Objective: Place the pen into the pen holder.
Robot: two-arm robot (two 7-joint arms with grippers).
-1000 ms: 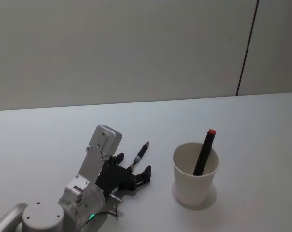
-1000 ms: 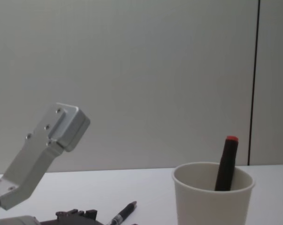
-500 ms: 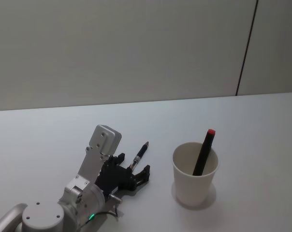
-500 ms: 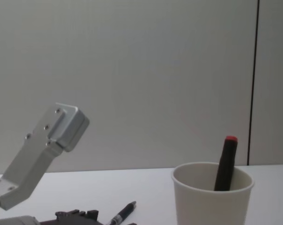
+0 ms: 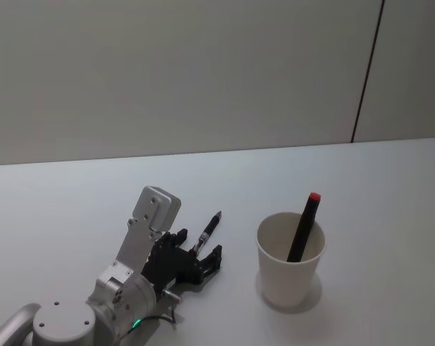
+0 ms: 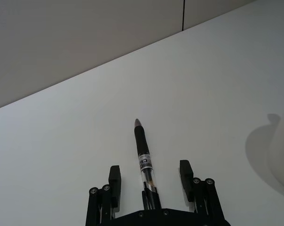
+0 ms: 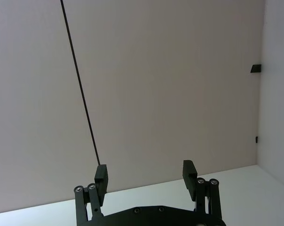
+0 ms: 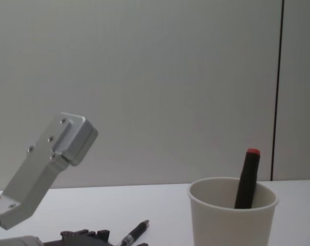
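Observation:
A black pen with a clear barrel lies flat on the white table, pointing away from me. My left gripper sits low over its near end, open, one finger on each side. In the left wrist view the pen runs up the gap between the fingers with space on both sides. The pen holder, a white paper cup, stands upright to the right of the pen and holds a dark marker with a red cap. My right gripper is open, parked off the work and facing the wall.
The white table runs back to a grey wall with a dark vertical seam. From the chest, the cup is at lower right and the left arm's grey wrist block rises at left.
The left gripper's fingers have drawn slightly closer together around the pen. The pen, the cup and the marker have not moved.

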